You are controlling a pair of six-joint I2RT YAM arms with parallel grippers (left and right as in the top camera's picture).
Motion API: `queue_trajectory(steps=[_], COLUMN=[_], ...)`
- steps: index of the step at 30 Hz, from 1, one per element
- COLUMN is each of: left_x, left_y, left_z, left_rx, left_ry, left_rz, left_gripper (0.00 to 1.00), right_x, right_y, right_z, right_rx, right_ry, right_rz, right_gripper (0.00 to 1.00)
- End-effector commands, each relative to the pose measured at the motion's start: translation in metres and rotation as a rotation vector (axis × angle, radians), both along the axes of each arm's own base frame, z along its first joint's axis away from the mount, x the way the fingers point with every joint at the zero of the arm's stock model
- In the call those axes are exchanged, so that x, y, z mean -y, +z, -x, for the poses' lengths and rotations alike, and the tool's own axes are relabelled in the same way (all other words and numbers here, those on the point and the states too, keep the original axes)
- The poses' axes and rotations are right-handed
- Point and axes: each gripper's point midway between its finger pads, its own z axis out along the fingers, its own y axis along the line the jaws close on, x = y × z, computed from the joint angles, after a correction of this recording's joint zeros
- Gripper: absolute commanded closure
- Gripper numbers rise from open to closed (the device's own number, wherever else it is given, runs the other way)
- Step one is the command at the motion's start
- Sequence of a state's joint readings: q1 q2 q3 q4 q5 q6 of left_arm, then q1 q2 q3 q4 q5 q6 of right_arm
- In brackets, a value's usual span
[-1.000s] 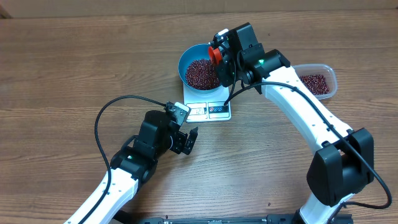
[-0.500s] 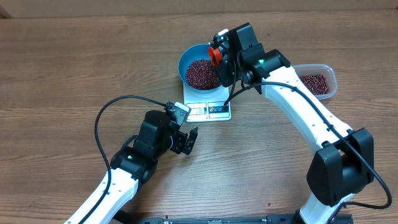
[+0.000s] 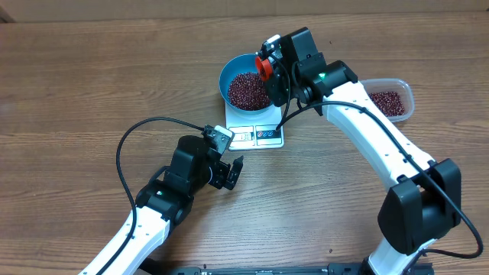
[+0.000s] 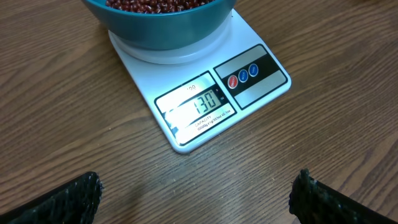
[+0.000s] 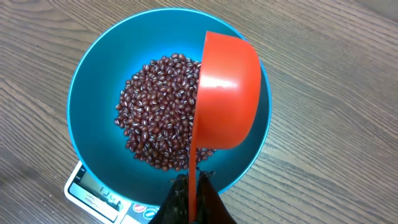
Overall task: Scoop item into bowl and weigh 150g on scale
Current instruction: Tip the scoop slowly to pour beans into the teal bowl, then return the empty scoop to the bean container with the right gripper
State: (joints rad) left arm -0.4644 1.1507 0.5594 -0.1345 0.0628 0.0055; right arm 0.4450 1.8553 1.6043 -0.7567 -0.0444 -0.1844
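Wood grain runs across the whole table [image 3: 76, 76], brown and bare at its left side. Low on the left, the left gripper [image 3: 231, 173] hangs well above the tabletop with its jaws spread wide and nothing between them. In its wrist view the 2 dark fingers [image 4: 68, 199] sit at the bottom corners, well apart.

Just beyond it lies the scale [image 3: 256, 135], white and flat, its front edge towards that gripper. The display [image 4: 198, 102] reads 130, and 3 small round buttons sit in a dark panel [image 4: 249, 73] to the right of it.

The blue bowl [image 3: 224, 80] stands on the far part of the scale. Inside it the beans [image 3: 246, 90] form a dark red-brown heap that covers the bottom and leaves the upper wall bare.

Over the right half of the bowl hangs a red scoop [image 5: 227, 93], tipped onto its side with its rounded back up. I cannot tell if anything is in it. The right gripper [image 5: 189, 202] is clamped tight on the scoop's thin handle, reaching in from the right.

Farthest right, beside the right arm, a clear plastic tub [image 3: 409, 95] rests on the table with spare beans [image 3: 386, 101] lying in it.
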Motion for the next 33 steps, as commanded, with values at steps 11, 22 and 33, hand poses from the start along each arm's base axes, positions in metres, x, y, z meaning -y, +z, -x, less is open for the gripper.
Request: queue_trajectory(steps=[11, 22, 33], left_x=[-0.002, -0.002, -0.002], left_y=[-0.003, -0.003, -0.003], left_z=[0.0, 0.0, 0.0], left_rx=[-0.006, -0.006, -0.006], left_ry=[0.012, 0.012, 0.012], left_rz=[-0.007, -0.007, -0.007], left_gripper=[0.01, 0.0, 0.01], right_x=[0.004, 0.006, -0.002], right_y=[0.059, 0.06, 0.072], right_z=[-0.001, 0.001, 0.01], right_rx=[0.129, 0.127, 0.296], right_ry=[-0.01, -0.013, 0.055], right_rz=[-0.034, -0.025, 0.291], right_gripper=[0.96, 0.96, 0.96])
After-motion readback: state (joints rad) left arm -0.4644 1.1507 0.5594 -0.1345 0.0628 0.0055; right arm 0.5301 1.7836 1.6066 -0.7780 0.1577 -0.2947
